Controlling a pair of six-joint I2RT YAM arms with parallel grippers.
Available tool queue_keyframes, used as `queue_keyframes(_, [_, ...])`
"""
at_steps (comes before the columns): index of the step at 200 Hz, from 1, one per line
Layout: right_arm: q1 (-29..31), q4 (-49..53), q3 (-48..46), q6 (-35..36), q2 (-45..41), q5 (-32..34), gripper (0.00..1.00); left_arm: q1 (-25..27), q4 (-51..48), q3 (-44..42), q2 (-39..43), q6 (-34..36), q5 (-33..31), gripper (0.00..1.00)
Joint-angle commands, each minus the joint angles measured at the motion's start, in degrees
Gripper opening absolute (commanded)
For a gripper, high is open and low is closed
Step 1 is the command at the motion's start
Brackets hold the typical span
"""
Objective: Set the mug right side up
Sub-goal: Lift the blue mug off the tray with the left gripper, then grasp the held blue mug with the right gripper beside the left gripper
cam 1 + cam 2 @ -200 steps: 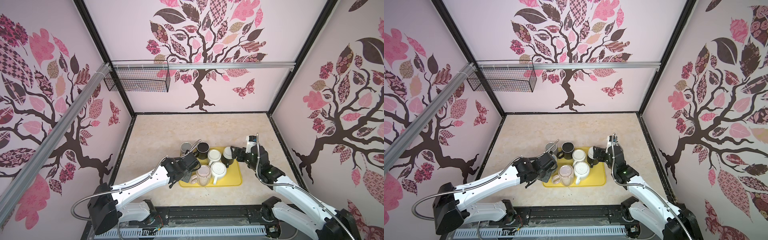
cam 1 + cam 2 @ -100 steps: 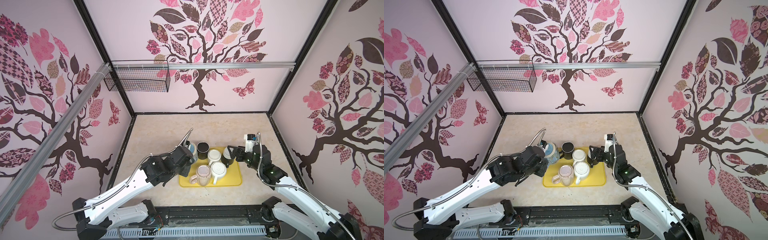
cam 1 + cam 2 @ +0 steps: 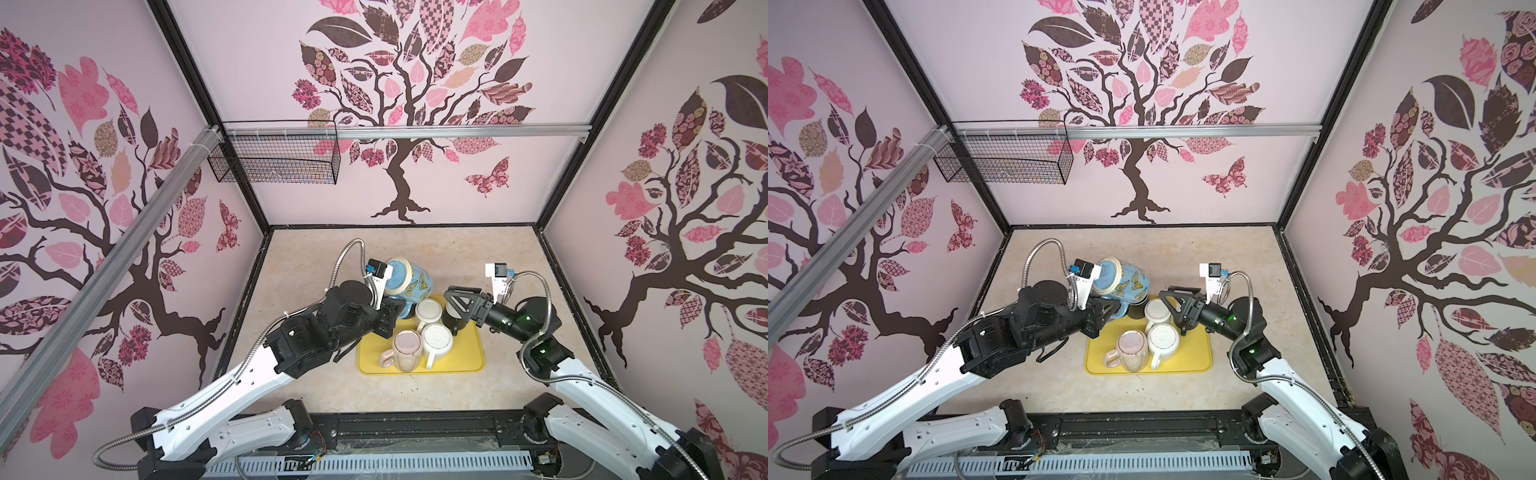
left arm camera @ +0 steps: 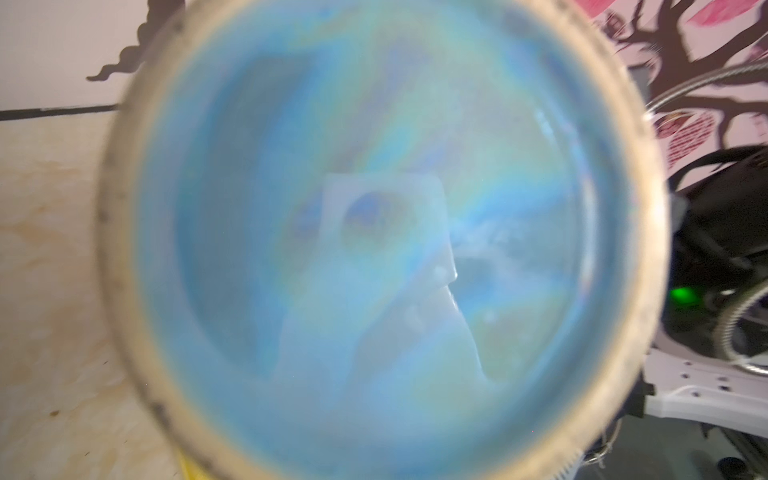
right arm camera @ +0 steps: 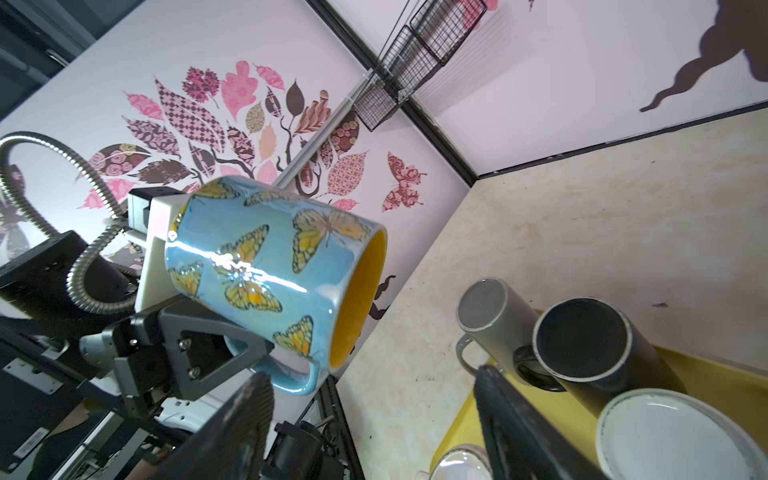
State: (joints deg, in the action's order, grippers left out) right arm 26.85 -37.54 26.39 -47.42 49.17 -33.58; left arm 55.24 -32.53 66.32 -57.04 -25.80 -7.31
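Observation:
The blue butterfly mug [image 3: 409,282] [image 3: 1123,282] hangs in the air above the far left corner of the yellow tray [image 3: 465,361] [image 3: 1196,357]. It lies on its side, and its yellow inside faces the right arm [image 5: 266,266]. My left gripper [image 3: 395,316] [image 3: 1106,309] is shut on its handle from below, which shows in the right wrist view [image 5: 216,349]. The mug's blurred blue base [image 4: 374,249] fills the left wrist view and hides the jaws. My right gripper [image 3: 455,305] [image 3: 1173,301] [image 5: 370,382] stands open just right of the mug and holds nothing.
On the tray stand a pink mug [image 3: 406,347], a ribbed white mug [image 3: 436,338], a second white mug [image 3: 428,311], a black mug [image 5: 582,336] and a grey mug [image 5: 494,316]. A wire basket [image 3: 274,162] hangs on the back wall's rail.
My left gripper has lifted the blue mug off the tray's left side, up and toward the back, tipping it sideways. The right gripper's jaws have narrowed a little and it has stayed near its place.

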Motion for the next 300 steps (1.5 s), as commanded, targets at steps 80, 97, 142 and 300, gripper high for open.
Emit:
queue_keyframes(80, [4.35, -21.87, 0.88, -12.13, 4.13, -5.55, 0.67, -1.69, 31.0, -5.05, 2.5, -9.1, 10.68, 0.0])
queue_keyframes(97, [4.39, -22.74, 1.12, -12.44, 5.02, -4.2, 0.66, -1.81, 34.52, -7.21, 2.29, -10.56, 12.08, 0.0])
queue_keyframes(142, [4.57, -31.1, 1.71, -17.09, 11.1, -4.67, 0.63, -1.81, 41.37, -11.92, 1.66, -13.67, 13.99, 0.0])
queue_keyframes(300, [6.52, -42.98, 4.15, -25.45, 18.51, -0.6, 0.29, -1.81, 53.57, -19.35, -1.55, -20.2, 20.21, 0.0])
